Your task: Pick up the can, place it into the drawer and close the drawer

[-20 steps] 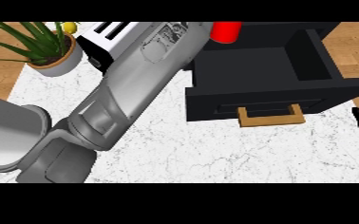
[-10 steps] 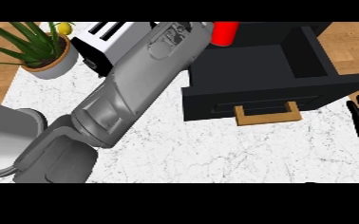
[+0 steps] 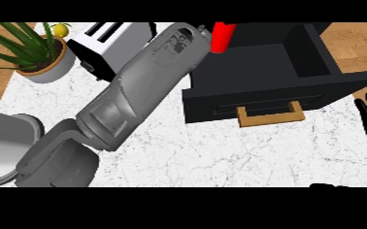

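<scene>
No writing can be read in this view.

Faint grey marks near the wrist end of the left forearm (image 3: pixel 143 87) are too small to make out. The red can (image 3: pixel 222 36), the white toaster (image 3: pixel 108 43) and the black drawer (image 3: pixel 272 77) front show only plain surfaces, with no legible label, brand or number.

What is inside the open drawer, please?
The drawer shows only bare black floor. The red can is at its back left corner, inside or behind I cannot tell; the forearm hides that edge.
</scene>
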You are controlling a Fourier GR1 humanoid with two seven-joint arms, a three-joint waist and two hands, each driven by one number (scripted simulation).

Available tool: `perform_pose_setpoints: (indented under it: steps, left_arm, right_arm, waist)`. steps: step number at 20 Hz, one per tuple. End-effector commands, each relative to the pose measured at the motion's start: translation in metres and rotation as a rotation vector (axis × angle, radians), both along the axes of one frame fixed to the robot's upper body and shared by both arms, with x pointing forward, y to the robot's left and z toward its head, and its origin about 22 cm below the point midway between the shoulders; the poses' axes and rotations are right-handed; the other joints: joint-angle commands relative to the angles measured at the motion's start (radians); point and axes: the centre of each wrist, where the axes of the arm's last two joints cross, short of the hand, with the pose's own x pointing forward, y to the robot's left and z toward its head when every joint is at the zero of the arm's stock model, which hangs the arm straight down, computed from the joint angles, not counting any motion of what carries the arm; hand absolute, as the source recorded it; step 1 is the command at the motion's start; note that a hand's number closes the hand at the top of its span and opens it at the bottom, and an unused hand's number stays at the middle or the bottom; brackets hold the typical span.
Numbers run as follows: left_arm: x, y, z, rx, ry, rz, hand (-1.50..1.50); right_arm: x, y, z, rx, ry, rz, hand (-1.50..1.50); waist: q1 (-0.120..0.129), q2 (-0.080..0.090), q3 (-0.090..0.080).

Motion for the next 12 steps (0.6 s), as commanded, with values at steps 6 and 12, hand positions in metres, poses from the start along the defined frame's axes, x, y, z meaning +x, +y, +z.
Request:
perform_pose_setpoints:
  steps: [6, 12]
  left_arm:
    - [0.001, 0.002, -0.014, 0.046, -0.008, 0.046, -1.5]
    - [0.002, 0.01, -0.03, 0.039, -0.016, 0.081, -1.5]
  right_arm:
    - [0.017, 0.011, 0.013, 0.011, -0.011, 0.0, -1.5]
    - [0.026, -0.008, 0.001, -0.006, -0.025, 0.019, -1.5]
  waist:
    - [-0.008, 0.004, -0.001]
    - [-0.015, 0.012, 0.001]
